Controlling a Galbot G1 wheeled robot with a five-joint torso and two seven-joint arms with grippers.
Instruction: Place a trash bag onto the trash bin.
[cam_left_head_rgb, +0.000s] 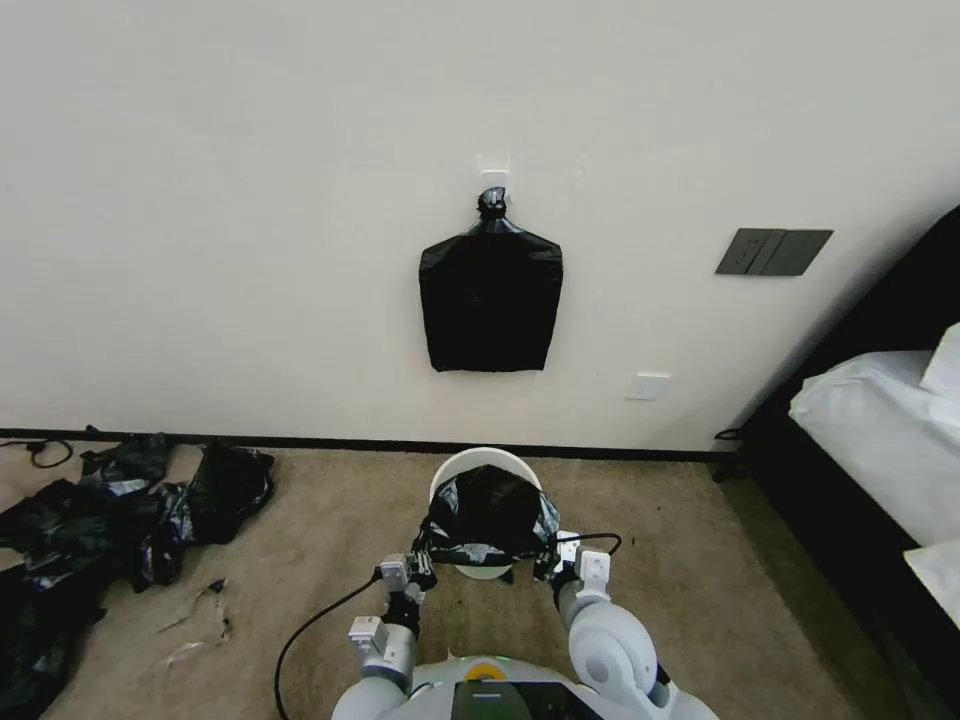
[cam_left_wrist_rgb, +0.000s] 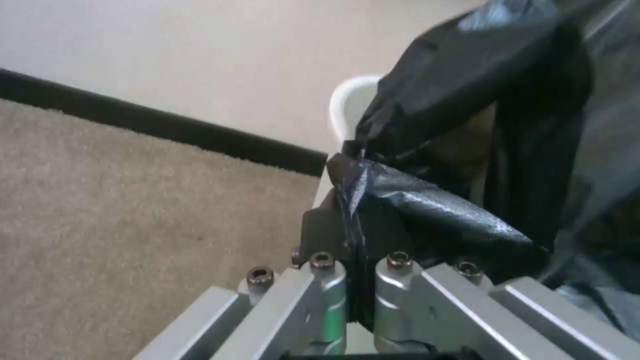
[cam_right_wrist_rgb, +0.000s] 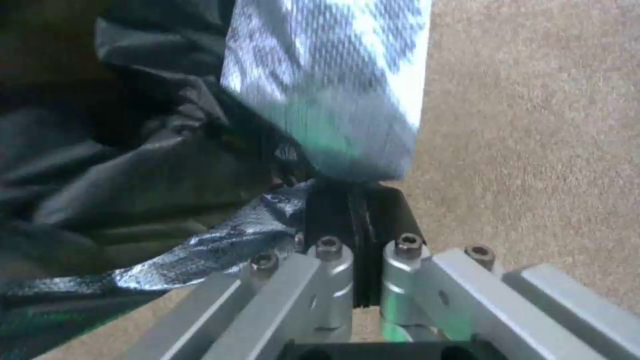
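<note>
On the tan carpet (cam_left_head_rgb: 330, 520) near the wall (cam_left_head_rgb: 250, 200) stands the trash bin (cam_left_head_rgb: 478, 466), its white rim showing on the far side, while the trash bag (cam_left_head_rgb: 490, 515) is spread over its mouth and nearer side, billowing up in a dark, glossy dome. The left gripper (cam_left_head_rgb: 424, 562) holds the bag's edge at the bin's left side, and the right gripper (cam_left_head_rgb: 549, 560) holds it at the bin's right side, so the film is stretched between the two arms just in front of the robot's torso. In the left wrist view the left gripper (cam_left_wrist_rgb: 352, 235) has its fingers pressed together on a fold of the bag (cam_left_wrist_rgb: 453, 150), with the bin's white rim (cam_left_wrist_rgb: 350, 105) curving up just behind the pinched plastic and the black baseboard (cam_left_wrist_rgb: 160, 125) running along the foot of the wall. In the right wrist view the right gripper (cam_right_wrist_rgb: 357, 220) is likewise clamped tight on a crumpled edge of the bag (cam_right_wrist_rgb: 133, 175), with carpet beyond. On the wall above the bin a flat black bundle (cam_left_head_rgb: 490, 300) with a knotted top hangs from a small hook (cam_left_head_rgb: 493, 165). To the robot's left a heap of black bags (cam_left_head_rgb: 110, 510) lies on the carpet, and a bed with white bedding (cam_left_head_rgb: 880, 440) stands to the right.
</note>
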